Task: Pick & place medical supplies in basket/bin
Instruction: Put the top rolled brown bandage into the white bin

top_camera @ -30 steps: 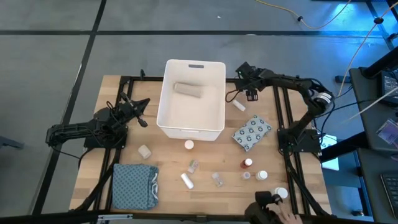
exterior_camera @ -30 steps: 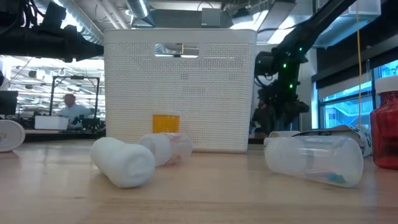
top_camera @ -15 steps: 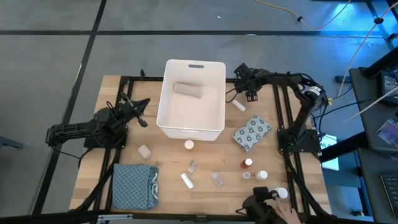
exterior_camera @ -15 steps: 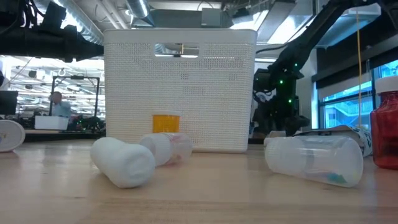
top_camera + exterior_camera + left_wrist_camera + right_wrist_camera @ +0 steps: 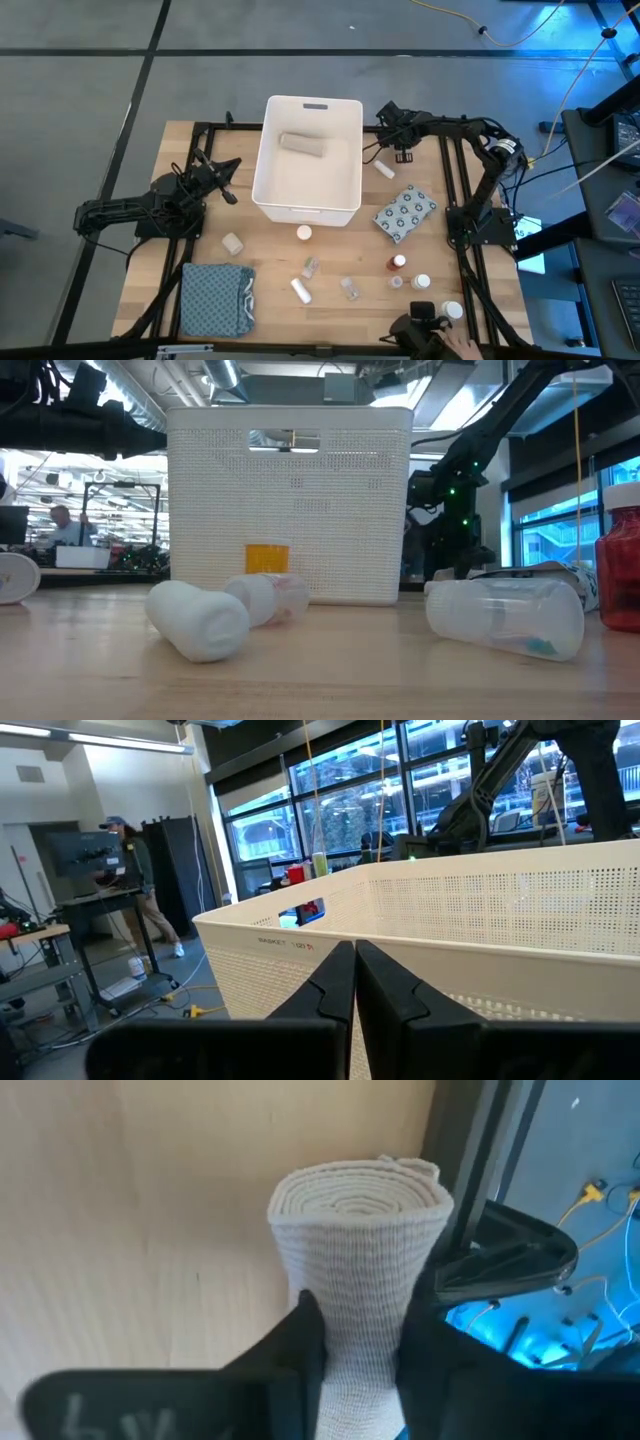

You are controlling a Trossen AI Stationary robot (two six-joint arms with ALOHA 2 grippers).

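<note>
The right gripper (image 5: 355, 1335) is pressing its two dark fingers (image 5: 300, 1330) against either side of a beige bandage roll (image 5: 360, 1260), the roll sitting between them with its spiral end pointing away from the wrist, so its long axis is running along the fingers and not across them. In the high view this gripper (image 5: 403, 150) is working at the far right of the table, just beside the right wall of the white tub (image 5: 262, 170), with the table's black frame rail close on its other side (the wrist view is showing that rail almost touching the roll). Judging from this, the grip looks made and the coming move is a lift and a short carry towards the tub's open top, where another bandage roll (image 5: 304, 144) is already lying; the tub is lying to the left of the right gripper, and the right arm is plainly the nearer one for this roll. The left gripper (image 5: 228, 192) is waiting with its fingers shut together beside the tub's left wall. Other supplies are lying farther out on the near half of the table: the dotted packet (image 5: 404, 213), a white-capped red bottle (image 5: 398, 262) and a white bottle (image 5: 300, 290).
</note>
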